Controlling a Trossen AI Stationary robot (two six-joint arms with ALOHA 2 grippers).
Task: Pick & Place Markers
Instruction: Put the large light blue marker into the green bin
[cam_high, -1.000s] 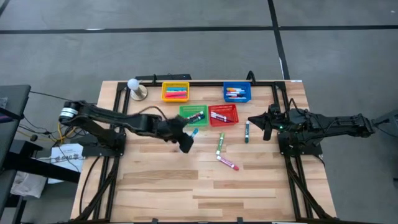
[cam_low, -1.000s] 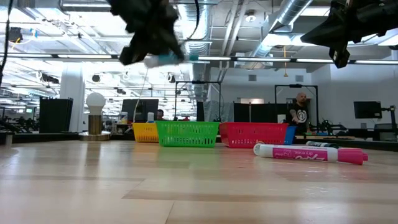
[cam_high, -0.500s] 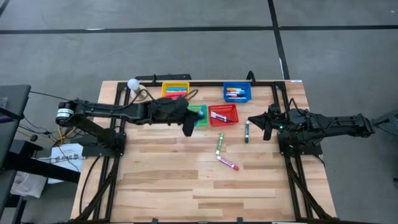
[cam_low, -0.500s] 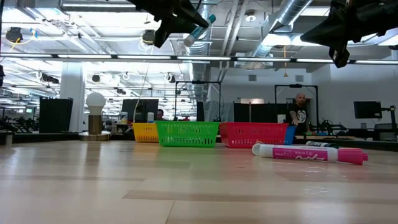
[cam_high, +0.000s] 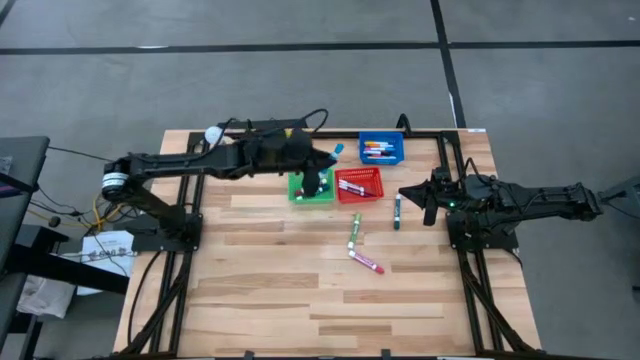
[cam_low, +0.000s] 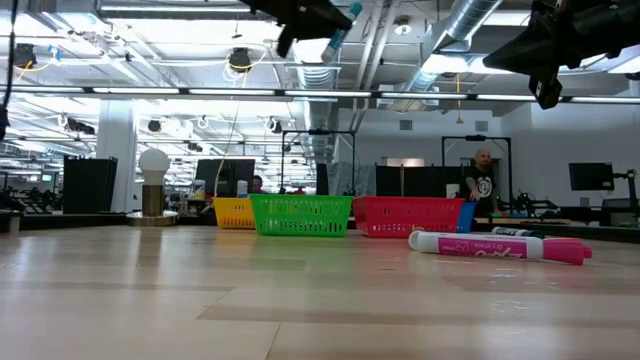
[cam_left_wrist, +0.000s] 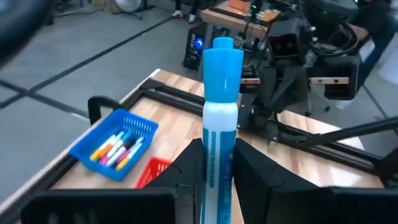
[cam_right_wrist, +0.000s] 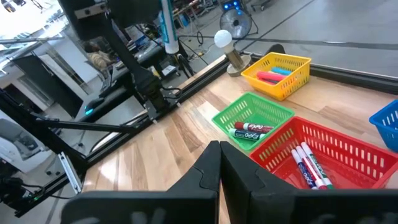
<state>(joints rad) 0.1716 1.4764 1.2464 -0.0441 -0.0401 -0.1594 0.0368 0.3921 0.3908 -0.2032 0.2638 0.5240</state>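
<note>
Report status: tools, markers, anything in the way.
Left tool shut on blue marker, raised over the baskets' end of the table. Right tool shut, empty, waiting at right edge. Three markers loose on the table. Nothing blocking.

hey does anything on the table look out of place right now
Yes. Three markers lie loose on the bare wood instead of in baskets: a green one, a pink one and a teal one. The left hand holds a blue marker aloft.

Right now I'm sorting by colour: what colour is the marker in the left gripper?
Blue: the marker in the left gripper has a light blue cap. Left wrist view shows it best.
</note>
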